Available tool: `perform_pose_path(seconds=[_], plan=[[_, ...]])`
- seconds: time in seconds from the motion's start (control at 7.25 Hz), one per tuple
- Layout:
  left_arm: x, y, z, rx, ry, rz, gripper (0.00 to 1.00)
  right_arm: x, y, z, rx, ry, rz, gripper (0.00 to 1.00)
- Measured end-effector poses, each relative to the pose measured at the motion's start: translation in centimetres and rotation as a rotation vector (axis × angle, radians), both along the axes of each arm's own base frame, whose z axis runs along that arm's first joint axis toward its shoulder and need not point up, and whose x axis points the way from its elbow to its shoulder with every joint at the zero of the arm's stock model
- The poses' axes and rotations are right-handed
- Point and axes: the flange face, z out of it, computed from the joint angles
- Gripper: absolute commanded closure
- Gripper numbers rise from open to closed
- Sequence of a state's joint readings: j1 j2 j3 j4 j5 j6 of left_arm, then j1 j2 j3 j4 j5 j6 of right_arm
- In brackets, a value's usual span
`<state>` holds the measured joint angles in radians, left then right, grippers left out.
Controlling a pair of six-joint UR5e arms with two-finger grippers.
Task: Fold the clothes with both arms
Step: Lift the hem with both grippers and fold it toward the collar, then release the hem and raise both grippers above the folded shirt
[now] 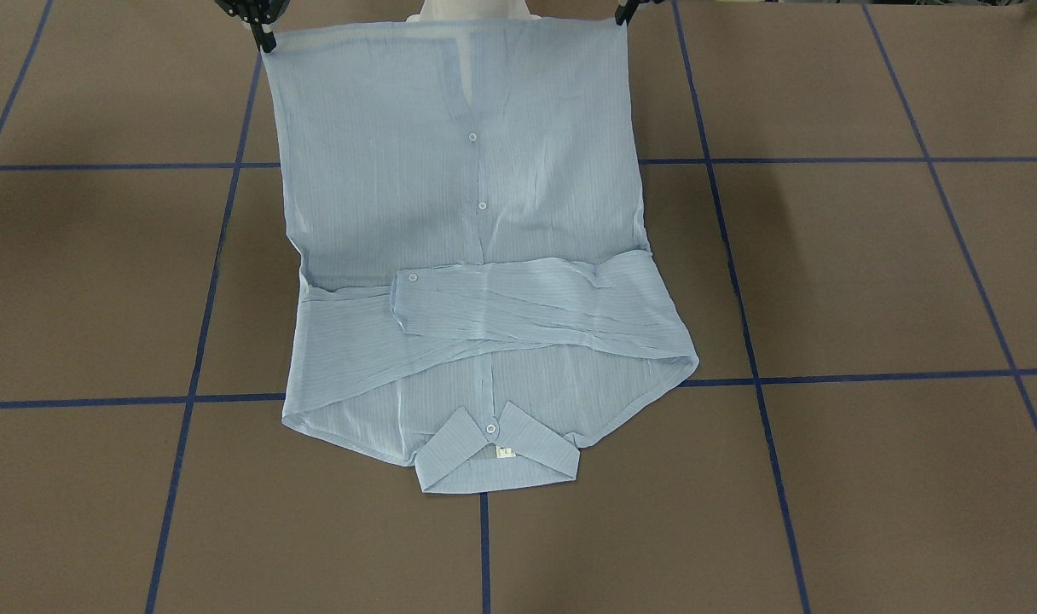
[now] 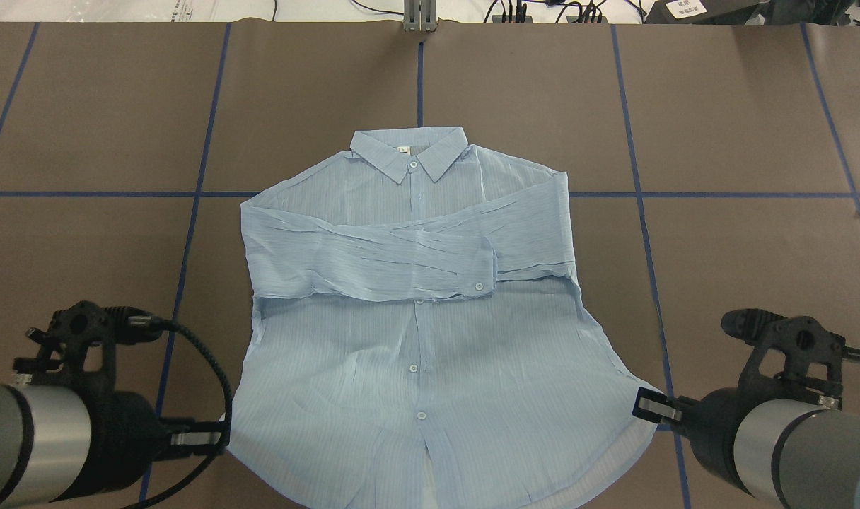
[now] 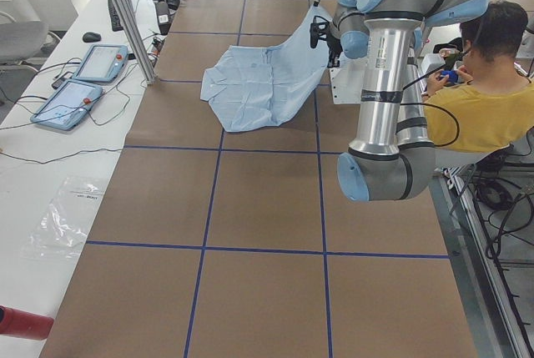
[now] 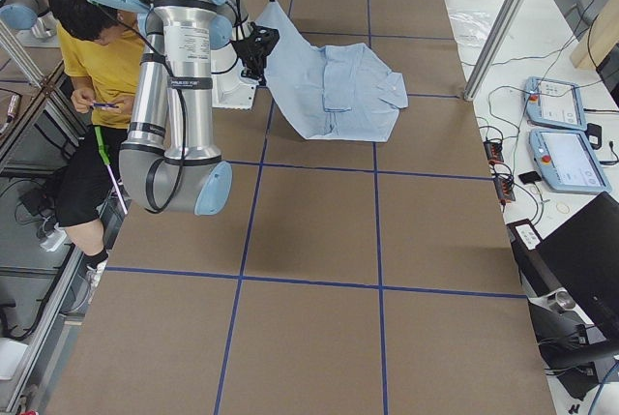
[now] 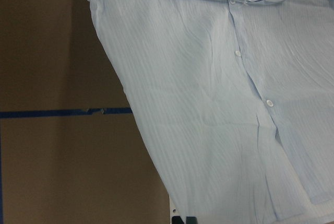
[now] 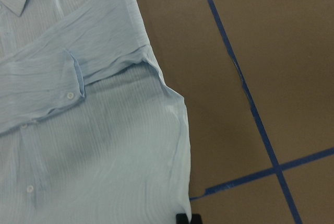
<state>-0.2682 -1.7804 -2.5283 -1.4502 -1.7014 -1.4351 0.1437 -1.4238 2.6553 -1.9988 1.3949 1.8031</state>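
Closest in the overhead view, the left arm (image 2: 41, 438) and right arm (image 2: 791, 438) fill the near corners. Beyond them spreads the brown table (image 2: 720, 106), crossed by blue tape lines (image 2: 748, 194). At its middle lies the pale-blue striped shirt (image 2: 416, 353), front up, its collar (image 2: 409, 152) away from the robot and its sleeves (image 2: 373, 261) folded across the chest. The hem (image 1: 450, 27) is raised off the surface and drawn taut. The left gripper (image 2: 220, 436) is clamped on one hem corner, the right gripper (image 2: 647, 408) on the other. Small white buttons (image 2: 414, 368) dot the placket.
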Motion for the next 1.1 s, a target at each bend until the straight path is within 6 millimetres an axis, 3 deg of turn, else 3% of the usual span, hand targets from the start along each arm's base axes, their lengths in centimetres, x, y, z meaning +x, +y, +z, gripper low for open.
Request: perform_pose_path(seconds=[0.14,0.28,0.55,0.69,0.97,1.1], plan=[[2.0,-3.8,0.0,0.025,-0.030,-0.065,1.00,-0.9,-3.0,-1.3,0.026,0.000,0.055,1.00],[2.3,-8.2,-0.3,0.064,-0.055,-0.138,1.00,-1.1,-6.7,-2.5,0.053,0.004,0.122,1.00],[-1.0,-15.4,-1.1,0.146,-0.093,-0.258,1.00,-0.4,-12.5,-4.1,0.099,0.025,0.220,1.00],[-1.1,-18.7,-1.1,0.161,-0.121,-0.308,1.00,-1.3,-15.2,-4.3,0.109,0.038,0.254,1.00],[1.8,-24.4,0.8,0.184,-0.163,-0.384,1.00,-5.1,-21.7,-2.8,0.136,0.044,0.307,1.00],[4.2,-27.3,3.5,0.191,-0.180,-0.410,1.00,-7.0,-24.7,-0.7,0.149,0.066,0.313,1.00]])
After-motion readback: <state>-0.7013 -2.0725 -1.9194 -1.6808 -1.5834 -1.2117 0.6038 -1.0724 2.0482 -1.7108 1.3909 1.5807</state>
